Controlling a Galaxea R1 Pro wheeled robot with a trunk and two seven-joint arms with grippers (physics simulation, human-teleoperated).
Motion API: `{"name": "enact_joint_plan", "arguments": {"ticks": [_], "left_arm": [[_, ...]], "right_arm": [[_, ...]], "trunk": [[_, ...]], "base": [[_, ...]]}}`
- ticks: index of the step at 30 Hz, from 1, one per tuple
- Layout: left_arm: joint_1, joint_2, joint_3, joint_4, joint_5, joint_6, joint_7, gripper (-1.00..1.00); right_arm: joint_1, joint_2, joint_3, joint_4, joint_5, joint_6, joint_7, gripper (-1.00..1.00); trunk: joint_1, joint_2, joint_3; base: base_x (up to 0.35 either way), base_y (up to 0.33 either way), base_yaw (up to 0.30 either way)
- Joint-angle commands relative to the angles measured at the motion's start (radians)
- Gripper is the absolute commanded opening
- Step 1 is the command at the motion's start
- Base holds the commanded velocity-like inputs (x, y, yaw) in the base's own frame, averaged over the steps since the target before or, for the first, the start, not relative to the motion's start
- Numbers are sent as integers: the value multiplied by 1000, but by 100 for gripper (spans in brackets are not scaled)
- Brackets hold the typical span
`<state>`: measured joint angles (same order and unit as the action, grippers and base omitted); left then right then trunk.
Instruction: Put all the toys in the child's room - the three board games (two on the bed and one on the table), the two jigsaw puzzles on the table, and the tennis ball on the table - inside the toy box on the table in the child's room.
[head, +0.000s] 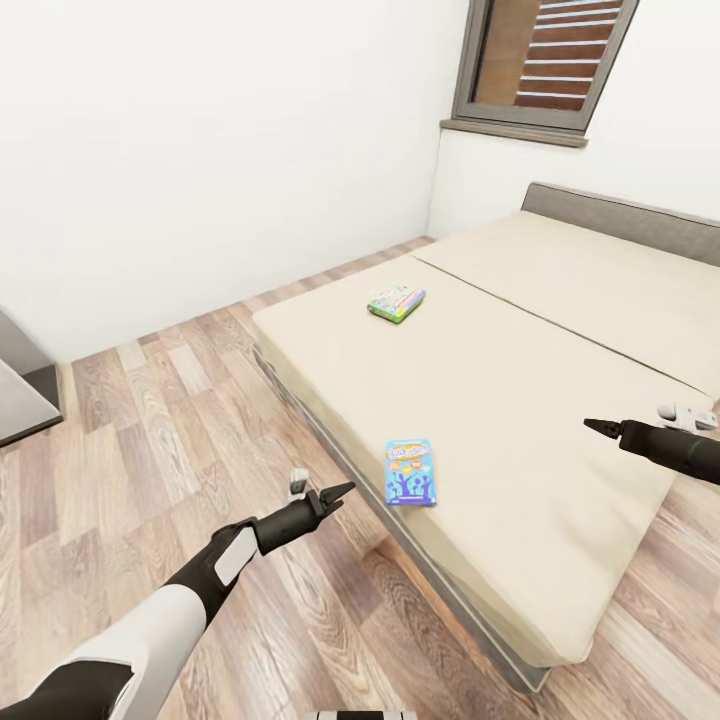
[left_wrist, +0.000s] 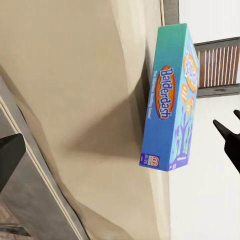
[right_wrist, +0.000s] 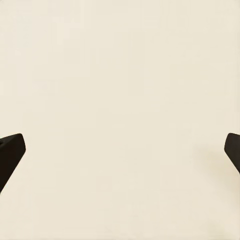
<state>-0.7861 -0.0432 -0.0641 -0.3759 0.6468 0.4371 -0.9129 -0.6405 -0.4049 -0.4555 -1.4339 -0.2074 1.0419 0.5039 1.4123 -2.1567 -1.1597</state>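
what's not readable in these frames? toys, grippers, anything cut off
- Far game box, head view: too small to read its title.
- Blue game box: underside hidden against the bed; title legible in the left wrist view.
- Left gripper, head view: fingers overlap, gap unclear; the left wrist view shows them apart at the frame edges.
- Right gripper: fingers cut off by the right wrist frame edges.
- Window, head view: cropped by the top edge.
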Motion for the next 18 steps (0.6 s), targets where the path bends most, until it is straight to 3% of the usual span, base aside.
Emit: {"name": "enact_joint_plan", "arguments": {"ticks": [1,7,18], "left_arm": [[0,0,-5,0,11,8,0,100],[0,-1,-5,0,11,8,-1,100],[1,-3,-6,0,12,9,-3,100]], "right_arm": [[-1,0,-1,-1,0,5,4,100],[-1,0,-1,0,0,5,4,100],[-1,0,-1,0,0,5,4,100]], "trunk": [[0,0,-1],[0,0,-1],[0,0,-1]], "base": [[3,0,0],[2,0,-21],[1,0,-127]]}}
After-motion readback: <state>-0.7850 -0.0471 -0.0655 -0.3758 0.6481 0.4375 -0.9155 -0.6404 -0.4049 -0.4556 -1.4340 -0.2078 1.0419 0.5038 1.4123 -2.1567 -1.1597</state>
